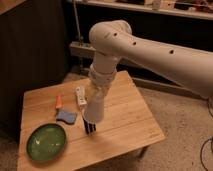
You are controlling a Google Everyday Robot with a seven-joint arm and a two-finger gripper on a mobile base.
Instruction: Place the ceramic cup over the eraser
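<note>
1. Now, in the camera view, my gripper point(98, 92) is hanging at the top of the ceramic cup point(94, 109); it is shut.
2. The ceramic cup is covering the upper part of the eraser point(90, 128), which is standing on the wooden table point(125, 125) near the blue pad point(66, 116).

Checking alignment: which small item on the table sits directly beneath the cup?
The upright black-and-white striped eraser block, just below the white ceramic cup held by the gripper; blue pad, orange piece and white bar lie apart from it.
</note>
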